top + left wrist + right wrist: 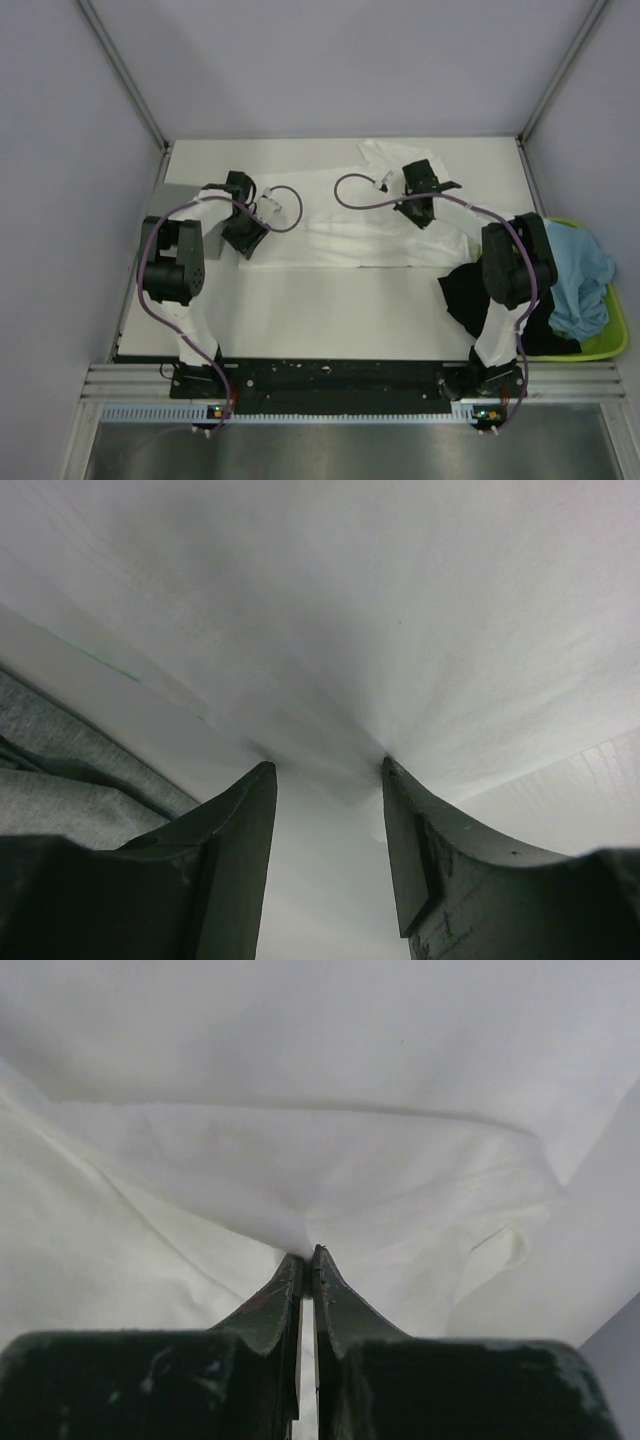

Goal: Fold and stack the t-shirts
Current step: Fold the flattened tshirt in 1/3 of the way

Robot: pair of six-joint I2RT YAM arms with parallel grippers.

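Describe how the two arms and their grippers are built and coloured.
Both arms have black joint housings joined by white links. A purple cable loops along each to the wrist. The left gripper and right gripper have dark, curved, tapering fingers, scuffed in places.

Robot lab cell: plain panels (pixel 330 60), aluminium framing (pixel 120 65).

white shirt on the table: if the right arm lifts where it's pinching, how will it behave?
Probably floppy: the white shirt puckers into creases at the right gripper, shut on a thin fold. Likely light, so only the pinched part should rise while the rest drapes. It may drag across the table, since the left gripper presses on it.
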